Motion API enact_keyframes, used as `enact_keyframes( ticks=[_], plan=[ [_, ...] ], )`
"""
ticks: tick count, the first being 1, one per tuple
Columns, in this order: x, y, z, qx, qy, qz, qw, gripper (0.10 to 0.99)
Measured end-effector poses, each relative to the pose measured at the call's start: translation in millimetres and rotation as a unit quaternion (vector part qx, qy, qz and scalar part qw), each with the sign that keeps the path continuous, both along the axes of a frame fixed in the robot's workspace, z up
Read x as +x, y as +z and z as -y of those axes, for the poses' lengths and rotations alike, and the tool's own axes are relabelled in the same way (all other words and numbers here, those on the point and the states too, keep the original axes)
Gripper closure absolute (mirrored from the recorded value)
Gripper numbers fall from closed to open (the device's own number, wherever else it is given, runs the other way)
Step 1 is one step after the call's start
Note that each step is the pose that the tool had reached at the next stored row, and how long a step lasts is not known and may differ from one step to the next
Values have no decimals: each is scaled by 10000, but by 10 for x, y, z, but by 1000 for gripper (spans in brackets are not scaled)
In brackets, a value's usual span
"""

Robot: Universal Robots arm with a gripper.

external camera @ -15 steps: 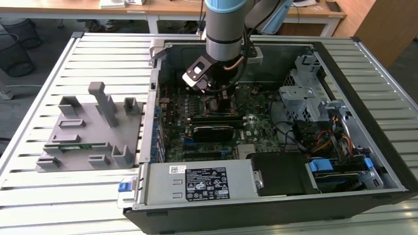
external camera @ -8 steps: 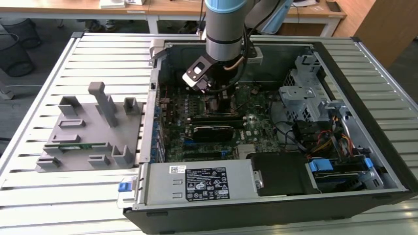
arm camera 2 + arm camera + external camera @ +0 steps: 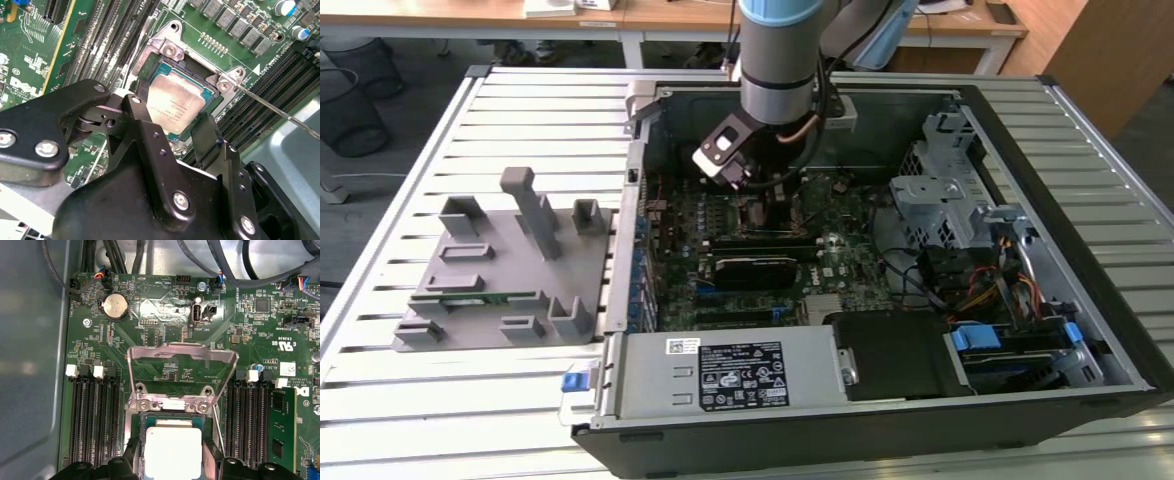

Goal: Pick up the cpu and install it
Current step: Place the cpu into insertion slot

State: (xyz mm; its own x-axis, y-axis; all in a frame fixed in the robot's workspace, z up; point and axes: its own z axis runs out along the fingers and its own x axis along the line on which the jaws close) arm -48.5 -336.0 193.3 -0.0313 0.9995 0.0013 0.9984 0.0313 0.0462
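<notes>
heads up: gripper point(image 3: 170, 115) jaws stand on either side of the shiny silver square cpu point(image 3: 174, 100) in the far metal-framed socket point(image 3: 167, 50); any tilt could damage it.

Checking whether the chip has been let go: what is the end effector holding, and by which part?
It cannot be told. The end effector straddles two opposite edges of the chip, which lies in the open socket.

Shiny metal-topped cpu point(image 3: 175, 107), matt black pincer point(image 3: 172, 117), glossy green circuit board point(image 3: 250, 340), bright metal socket plate point(image 3: 182, 351)
</notes>
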Motion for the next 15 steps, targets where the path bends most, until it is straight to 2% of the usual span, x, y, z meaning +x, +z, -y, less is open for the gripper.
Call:
enact_keyframes(
  ticks=[3, 8, 15],
  plan=[
    [0, 0, -20, -1, 1, 0, 10000, 478],
    [1, 0, -20, 0, 1, 0, 10000, 478],
    [0, 0, 10, 0, 1, 0, 10000, 478]
  ],
)
